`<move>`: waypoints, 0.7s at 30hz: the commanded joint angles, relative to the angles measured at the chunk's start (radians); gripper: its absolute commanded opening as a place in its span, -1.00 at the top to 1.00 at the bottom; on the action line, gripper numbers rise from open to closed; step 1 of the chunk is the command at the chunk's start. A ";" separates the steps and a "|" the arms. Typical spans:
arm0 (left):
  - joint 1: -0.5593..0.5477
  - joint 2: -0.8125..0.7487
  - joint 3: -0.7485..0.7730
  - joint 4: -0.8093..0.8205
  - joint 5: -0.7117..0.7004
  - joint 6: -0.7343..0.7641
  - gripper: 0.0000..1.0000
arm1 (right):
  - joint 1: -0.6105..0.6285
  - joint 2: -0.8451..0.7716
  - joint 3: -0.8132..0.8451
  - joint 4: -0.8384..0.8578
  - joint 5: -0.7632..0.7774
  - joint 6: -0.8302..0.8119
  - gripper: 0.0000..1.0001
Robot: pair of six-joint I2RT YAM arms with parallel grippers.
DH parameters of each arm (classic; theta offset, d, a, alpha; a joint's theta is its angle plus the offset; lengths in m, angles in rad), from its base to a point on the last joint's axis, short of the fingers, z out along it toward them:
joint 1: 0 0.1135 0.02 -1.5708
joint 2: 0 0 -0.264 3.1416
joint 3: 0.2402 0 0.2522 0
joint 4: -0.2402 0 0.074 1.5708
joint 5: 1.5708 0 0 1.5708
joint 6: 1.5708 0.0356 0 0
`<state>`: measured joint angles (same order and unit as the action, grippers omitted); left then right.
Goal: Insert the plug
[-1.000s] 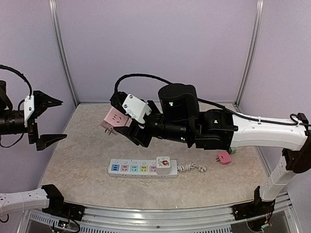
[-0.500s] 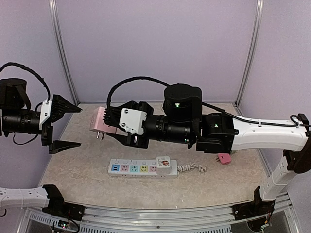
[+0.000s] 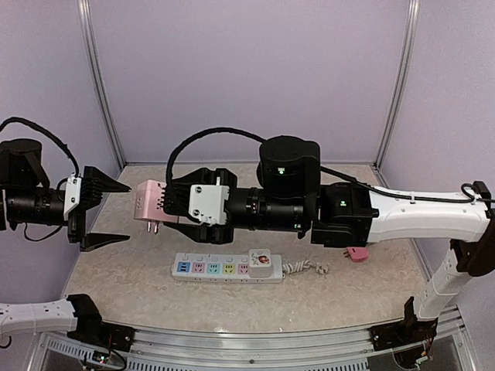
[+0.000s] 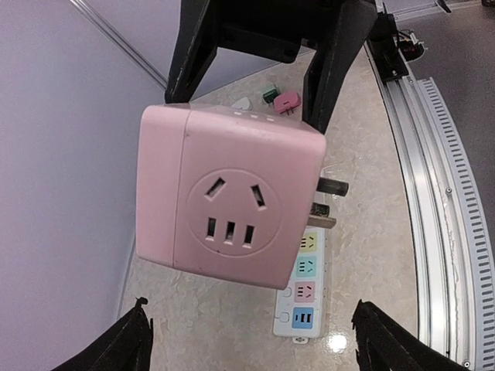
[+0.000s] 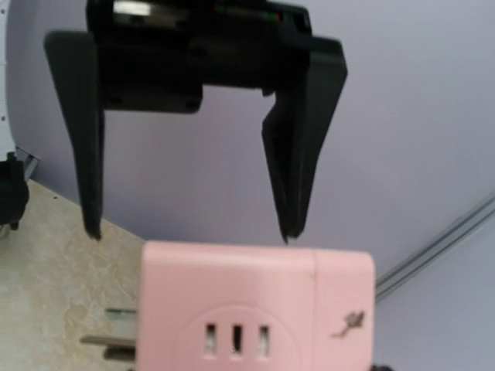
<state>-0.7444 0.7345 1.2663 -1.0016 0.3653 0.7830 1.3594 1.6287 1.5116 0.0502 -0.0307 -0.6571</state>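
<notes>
Nearest the arm bases: power strip [image 3: 227, 268], flat on the counter [image 3: 131, 290], long axis left-right, sockets facing up. Used as reference below. White adapter [image 3: 261, 260] seated at its right end, coloured sockets free left of that. Small pink plug [image 3: 356, 253] loose well to the right, beyond the strip's coiled cord.

Behind the strip's left end and well above it: pink cube plug [image 3: 147, 205]. Clamped in the right tool [image 3: 164, 207], fingers shut on two opposite faces. Prongs [image 4: 329, 197] look level, pointing toward the near edge rather than down at the sockets, as far as the left wrist view shows. Not over any socket, so likely needs turning before any push.

Left of the strip, at cube height: left tool [image 3: 129, 212], spread wide and gripping nothing. Fingertips just beside the cube's left face, round socket face [image 4: 232, 212] square to its camera.

Reads as a mid-air handover, with the cube far nearer the left tool than the strip. Calls for closing on the free faces, clear of prongs and right tool fingers.
</notes>
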 commanded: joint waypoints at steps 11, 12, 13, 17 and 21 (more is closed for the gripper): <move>-0.026 -0.032 -0.063 0.051 -0.019 -0.012 -0.71 | 0.024 0.038 0.036 0.035 -0.038 -0.023 1.00; -0.031 -0.033 -0.064 0.053 -0.019 -0.004 -0.73 | 0.025 0.041 0.038 0.037 -0.040 -0.024 1.00; -0.038 -0.034 -0.065 0.058 -0.021 0.005 -0.73 | 0.024 0.043 0.038 0.039 -0.042 -0.025 1.00; -0.070 -0.034 -0.060 0.082 -0.041 0.039 -0.67 | 0.025 0.050 0.047 0.050 -0.055 -0.031 1.00; -0.104 -0.018 -0.052 0.096 -0.073 0.070 -0.57 | 0.026 0.060 0.059 0.051 -0.063 -0.037 1.00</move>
<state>-0.8192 0.7055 1.2114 -0.9367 0.3279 0.8097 1.3739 1.6756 1.5303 0.0521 -0.0734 -0.6872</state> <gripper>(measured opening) 0.806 0.573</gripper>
